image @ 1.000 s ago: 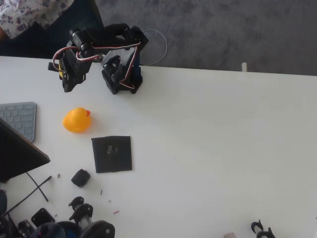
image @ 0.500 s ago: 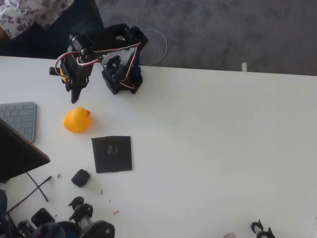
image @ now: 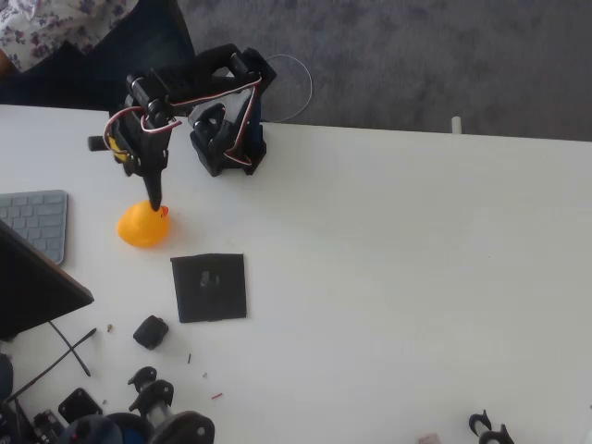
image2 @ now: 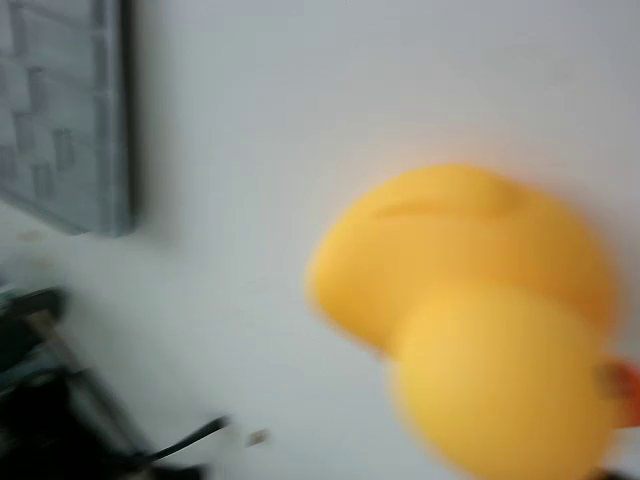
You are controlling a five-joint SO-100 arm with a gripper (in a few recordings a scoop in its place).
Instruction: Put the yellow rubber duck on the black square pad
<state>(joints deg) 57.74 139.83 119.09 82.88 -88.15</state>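
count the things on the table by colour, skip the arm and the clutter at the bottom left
yellow: 1, the duck
black: 2, the pad and a small block
grey: 1, a keyboard
total: 4

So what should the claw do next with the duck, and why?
Probably lower a little and close around the yellow rubber duck: the claw sits at its upper edge in the overhead view, and the duck lies on the table, apart from the black square pad.

Soft, even daylight washes the white table (image: 416, 277) overhead, while the wrist view is heavily motion-blurred.
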